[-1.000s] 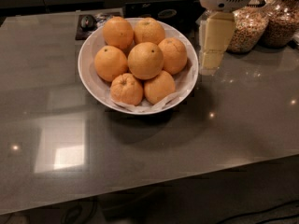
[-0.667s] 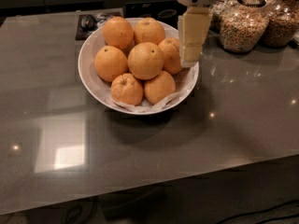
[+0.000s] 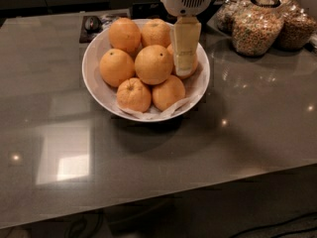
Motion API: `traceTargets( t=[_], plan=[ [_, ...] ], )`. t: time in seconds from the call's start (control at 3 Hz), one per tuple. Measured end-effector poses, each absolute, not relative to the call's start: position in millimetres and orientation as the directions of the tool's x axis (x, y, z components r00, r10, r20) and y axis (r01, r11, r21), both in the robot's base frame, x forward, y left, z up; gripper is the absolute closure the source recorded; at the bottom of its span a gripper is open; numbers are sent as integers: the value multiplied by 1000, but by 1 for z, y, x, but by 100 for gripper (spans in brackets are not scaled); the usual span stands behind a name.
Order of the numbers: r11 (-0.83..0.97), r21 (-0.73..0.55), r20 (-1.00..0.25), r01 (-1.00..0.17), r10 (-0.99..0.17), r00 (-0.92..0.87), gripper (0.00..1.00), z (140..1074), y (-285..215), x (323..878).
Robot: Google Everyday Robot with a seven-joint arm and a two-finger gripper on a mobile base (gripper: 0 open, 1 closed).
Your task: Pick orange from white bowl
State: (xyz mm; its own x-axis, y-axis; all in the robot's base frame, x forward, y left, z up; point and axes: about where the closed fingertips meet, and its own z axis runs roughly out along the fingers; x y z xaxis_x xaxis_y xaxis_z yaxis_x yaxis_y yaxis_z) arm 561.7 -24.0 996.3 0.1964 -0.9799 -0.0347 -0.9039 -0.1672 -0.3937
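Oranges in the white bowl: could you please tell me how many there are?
7 oranges: two at the back, three across the middle, the rightmost partly behind the pincer, two in front. More may hide underneath.

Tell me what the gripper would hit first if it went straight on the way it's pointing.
Probably the right-hand orange in the white bowl, just beneath the gripper; depth is unclear.

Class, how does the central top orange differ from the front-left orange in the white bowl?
The central orange is larger and sits highest; the front-left orange is smaller, lower, near the rim of the white bowl. The central orange shows a tiny dark dot; the front-left orange a puckered stem end. The gripper hangs beside the central orange. Both are round.
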Motion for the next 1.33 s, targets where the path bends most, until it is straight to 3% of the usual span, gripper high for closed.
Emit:
traceTargets(
  t=[0.33, 1.33],
  plan=[
    [-190, -371, -23, -909, -977, 214, 0, 984, -12, 562],
    [-232, -311, -22, -922, -968, 251, 13, 960, 10, 562]
  ],
)
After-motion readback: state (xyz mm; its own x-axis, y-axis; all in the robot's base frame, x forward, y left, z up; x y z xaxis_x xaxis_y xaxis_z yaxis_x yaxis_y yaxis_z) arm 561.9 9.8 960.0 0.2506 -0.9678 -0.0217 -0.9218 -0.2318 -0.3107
